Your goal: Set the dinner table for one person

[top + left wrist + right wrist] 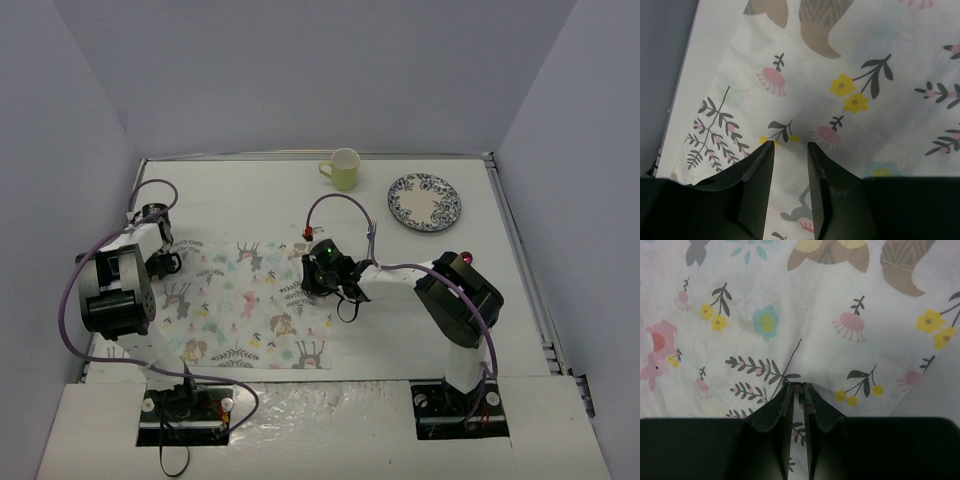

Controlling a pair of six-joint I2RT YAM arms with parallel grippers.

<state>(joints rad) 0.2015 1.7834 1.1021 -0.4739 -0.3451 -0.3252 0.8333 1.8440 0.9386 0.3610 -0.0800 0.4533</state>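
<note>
Apparently straightening the placemat point(250, 300) on the dinner table point(250, 195), pinching its right edge with the right gripper point(796, 386), holding the left gripper point(790, 145) slightly spread at its left edge, next likely fetching the plate point(424, 201) beyond its far-right corner.

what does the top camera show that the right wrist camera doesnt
Only the top view: the yellow cup and patterned plate at the far side of the table, off the placemat, plus the left arm. Only the right wrist view: the right gripper up close, fingers nearly together, pinching a crease in the placemat. Both: the floral placemat and the right gripper on it.
</note>
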